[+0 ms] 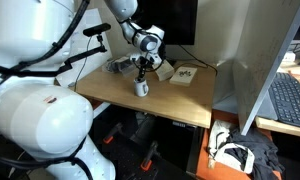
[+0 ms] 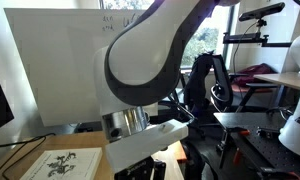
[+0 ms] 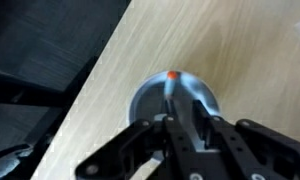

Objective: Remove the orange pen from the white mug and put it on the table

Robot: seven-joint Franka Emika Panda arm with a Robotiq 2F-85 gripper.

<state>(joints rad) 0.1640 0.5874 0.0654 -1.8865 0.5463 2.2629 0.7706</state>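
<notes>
Tan table (image 1: 178,100), white mug (image 1: 141,88) near its middle.
Upright in the white mug, the orange pen (image 3: 171,76) lies directly beneath the gripper (image 3: 186,122); jaws are part open, not around it.

The small white mug (image 1: 141,88) stands upright near the middle of the light wooden tabletop (image 1: 168,106), holding the thin orange pen (image 3: 171,84), its tip near the rim.

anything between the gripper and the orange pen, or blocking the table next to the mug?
Nothing visible. The gripper is right above the white mug, and the wrist view shows the orange pen standing in it, partly hidden by the jaws. The table right beside the mug is bare wood.
</notes>
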